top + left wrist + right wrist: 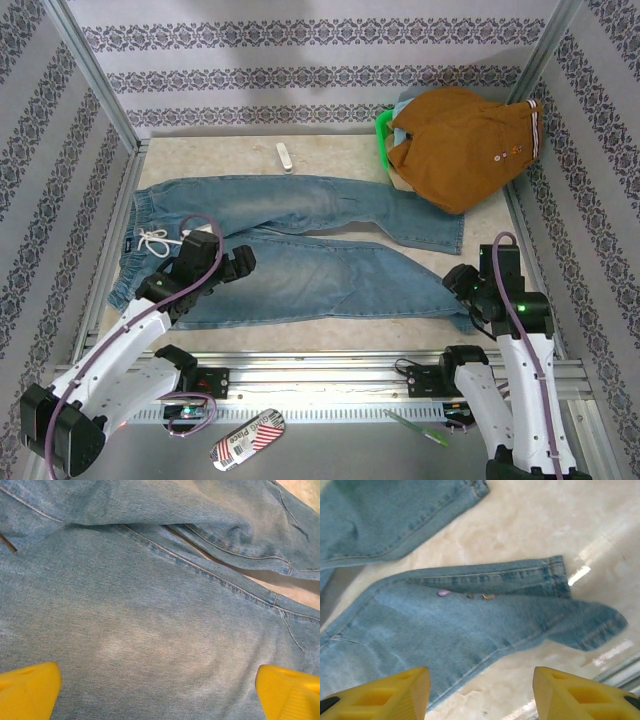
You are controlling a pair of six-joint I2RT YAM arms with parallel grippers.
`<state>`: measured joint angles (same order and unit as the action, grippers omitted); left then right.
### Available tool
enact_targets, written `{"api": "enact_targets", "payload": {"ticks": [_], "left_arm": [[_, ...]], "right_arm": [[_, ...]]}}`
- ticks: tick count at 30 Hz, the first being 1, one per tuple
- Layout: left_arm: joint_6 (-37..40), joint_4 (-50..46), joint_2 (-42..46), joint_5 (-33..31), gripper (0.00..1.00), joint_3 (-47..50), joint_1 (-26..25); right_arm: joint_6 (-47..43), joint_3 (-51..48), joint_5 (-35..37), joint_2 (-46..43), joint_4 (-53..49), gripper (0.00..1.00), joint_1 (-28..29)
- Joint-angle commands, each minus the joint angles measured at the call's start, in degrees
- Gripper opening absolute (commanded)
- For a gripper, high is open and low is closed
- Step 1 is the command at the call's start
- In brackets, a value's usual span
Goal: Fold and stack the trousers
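Faded light-blue denim trousers (pixel 300 240) lie flat across the beige table (pixel 340 160), waistband toward its left edge; left gripper (pixel 240 263) wide open over the near leg, right gripper (pixel 480 690) parted and empty above the curled hem (pixel 590 625); likely risk: folding traps that curl.

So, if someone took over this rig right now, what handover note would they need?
The left pincer is open, over the jeans near the crotch seam. The right pincer is open above the near leg's cuff, gripping nothing. The jeans lie spread on the table, waistband left, legs right. Done: laid out. Left: every fold, then stacking.
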<state>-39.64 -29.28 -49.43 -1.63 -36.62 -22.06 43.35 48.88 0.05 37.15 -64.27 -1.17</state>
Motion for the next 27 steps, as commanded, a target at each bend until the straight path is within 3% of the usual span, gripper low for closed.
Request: {"api": "enact_targets", "payload": {"ticks": [1,3,5,6,8,9,10,12,17,20,22,27], "left_arm": [[-3.27,1.24,-1.1,1.52,1.0,4.18,2.7],[-6.27,6.39,-3.0,5.88,0.95,8.12,6.11],[-9.12,10.97,-5.81,8.56,0.79,11.16,9.02],[-9.6,12.89,-7.53,8.12,0.67,12.23,9.83],[-10.34,13.97,-10.55,4.53,0.4,13.38,10.39],[-10.58,13.99,-11.46,2.97,0.32,13.79,10.48],[-11.33,13.47,-12.08,1.4,0.26,14.24,10.72],[-12.87,12.6,-11.91,0.28,0.25,15.43,11.4],[-18.14,7.53,-6.49,3.03,0.15,18.87,15.02],[-20.08,2.46,-1.48,6.0,0.06,19.14,18.29],[-19.87,0.87,1.16,8.79,0.05,18.84,20.63],[-17.95,-4.65,1.43,15.26,0.02,17.64,25.82]], "right_arm": [[1.43,0.95,-4.88,5.5,11.14,0.56,2.6],[4.2,-1.43,-5.55,11.16,19.49,0.49,9.24],[5.0,-1.9,-2.59,18.01,26.76,0.41,17.02],[5.25,-1.4,-1.9,22.56,29.74,0.33,19.44],[5.23,-0.51,-4.4,30.79,35.2,0.18,20.8],[5.31,-0.38,-5.49,33.79,37.22,0.11,20.86],[5.17,-0.32,-6.08,36.82,38.77,0.06,20.99],[5.01,-0.74,-6.96,40.66,40.12,0.0,21.07],[6.56,-9.42,-9.31,41.74,42.07,0.0,20.47],[7.92,-15.64,-11.48,39.48,41.71,0.15,19.68],[9.31,-19.84,-14.54,36.9,42.69,0.29,20.08],[12.06,-26.73,-18.72,30.77,40.66,0.39,22.01]]}}
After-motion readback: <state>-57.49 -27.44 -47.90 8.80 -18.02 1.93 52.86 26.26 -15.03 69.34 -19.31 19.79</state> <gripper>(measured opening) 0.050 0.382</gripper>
